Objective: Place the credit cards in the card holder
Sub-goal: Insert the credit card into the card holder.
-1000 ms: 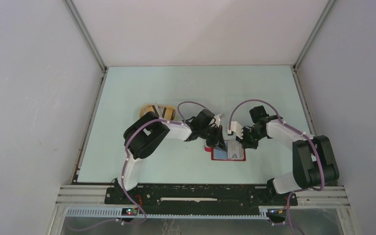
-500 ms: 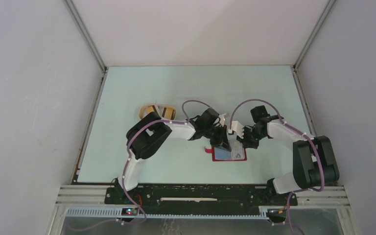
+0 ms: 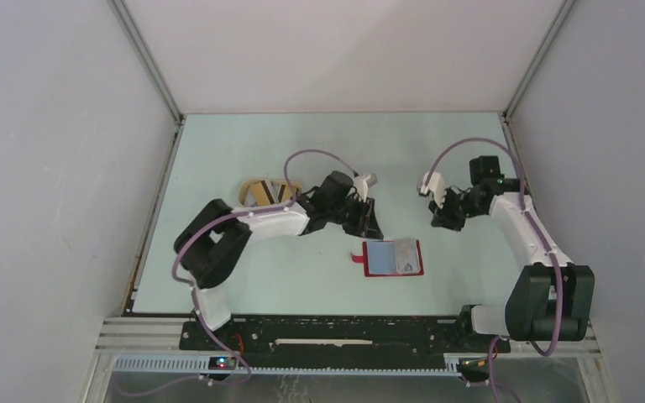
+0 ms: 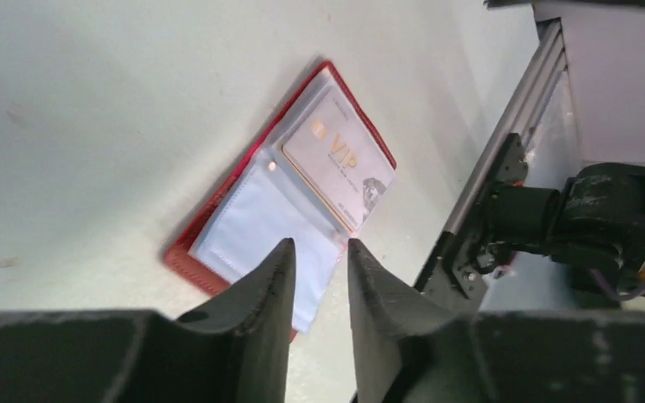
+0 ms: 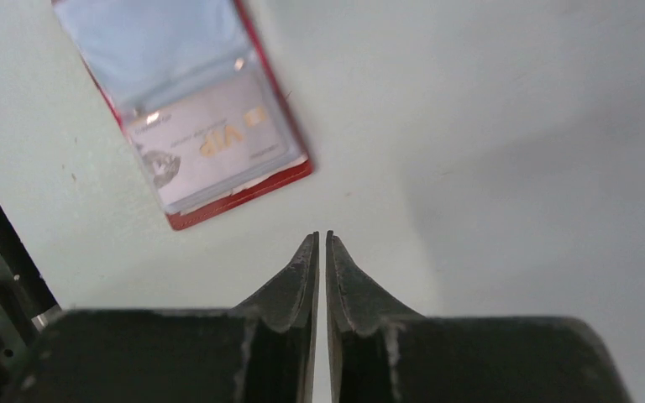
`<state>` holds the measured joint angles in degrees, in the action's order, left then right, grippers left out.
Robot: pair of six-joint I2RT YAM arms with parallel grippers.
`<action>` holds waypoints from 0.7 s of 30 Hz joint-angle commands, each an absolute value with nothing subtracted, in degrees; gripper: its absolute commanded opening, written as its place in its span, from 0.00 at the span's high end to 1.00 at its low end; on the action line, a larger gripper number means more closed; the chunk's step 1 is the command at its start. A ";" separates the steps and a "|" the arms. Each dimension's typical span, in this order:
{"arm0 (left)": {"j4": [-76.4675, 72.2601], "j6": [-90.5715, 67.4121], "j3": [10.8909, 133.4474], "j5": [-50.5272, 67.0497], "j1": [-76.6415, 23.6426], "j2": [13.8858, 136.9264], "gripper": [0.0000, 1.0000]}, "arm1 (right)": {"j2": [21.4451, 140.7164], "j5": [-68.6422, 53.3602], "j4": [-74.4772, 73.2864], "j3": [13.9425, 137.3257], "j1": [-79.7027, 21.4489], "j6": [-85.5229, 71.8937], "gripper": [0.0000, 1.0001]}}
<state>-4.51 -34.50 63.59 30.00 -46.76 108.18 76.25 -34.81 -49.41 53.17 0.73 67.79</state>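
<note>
The red card holder [image 3: 382, 258] lies open on the table between the arms. A pale card marked VIP [image 3: 405, 256] sits in its right-hand pocket, and the other pocket shows only pale blue. The left wrist view has the card holder [image 4: 243, 214] and card [image 4: 336, 159] just beyond my left gripper [image 4: 320, 245], which is open and empty. My left gripper [image 3: 374, 230] hangs just behind the holder's left end. My right gripper [image 3: 439, 221] is off to the holder's back right. The right wrist view shows the right gripper [image 5: 320, 237] with only a thin slit between the jaws, the card holder [image 5: 155, 42] and card [image 5: 214, 155] ahead of it.
A tan oval dish [image 3: 289, 190] stands at the back left behind the left arm, with orange-yellow striped cards [image 3: 260, 192] in it. Grey walls enclose the table on three sides. A black rail [image 3: 344, 332] with the arm bases runs along the near edge.
Both grippers have drawn away from the card holder: the left back and to the left, its jaws opening, the right back and to the right. The pale card stays in the pocket.
</note>
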 commanded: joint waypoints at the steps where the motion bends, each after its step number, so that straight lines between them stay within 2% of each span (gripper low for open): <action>1: -0.63 -22.07 60.61 19.94 -45.35 95.69 0.62 | 74.58 -42.60 -57.87 65.30 1.24 66.11 0.84; 4: 2.82 -17.21 57.97 11.09 -44.37 87.89 0.49 | 75.44 -46.44 -58.52 73.62 1.14 58.05 0.73; 6: 4.30 -14.25 56.31 4.12 -43.78 82.82 0.40 | 76.50 -49.67 -58.47 77.59 1.13 52.31 0.51; 8: 5.27 -11.94 54.76 -2.30 -43.14 78.18 0.29 | 78.41 -53.83 -59.83 80.68 1.12 48.76 0.23; 9: 5.60 -10.95 54.03 -4.95 -42.61 76.16 0.23 | 80.29 -56.53 -62.33 83.02 0.96 49.36 0.13; 11: 6.44 -9.98 52.98 -8.16 -40.93 73.39 0.12 | 85.43 -58.35 -68.74 89.28 -1.09 49.54 0.11; 14: 8.28 -11.94 52.00 -9.68 -36.21 71.70 0.01 | 89.38 -61.78 -70.87 91.90 -3.34 46.87 0.21; 18: 9.80 -19.27 50.36 -8.01 -27.18 72.55 0.00 | 85.05 -57.57 -54.66 82.20 -7.11 35.51 0.21; 21: 8.08 -24.29 48.88 -5.51 -21.13 73.97 0.00 | 85.13 -55.92 -51.24 80.42 -10.05 32.44 0.21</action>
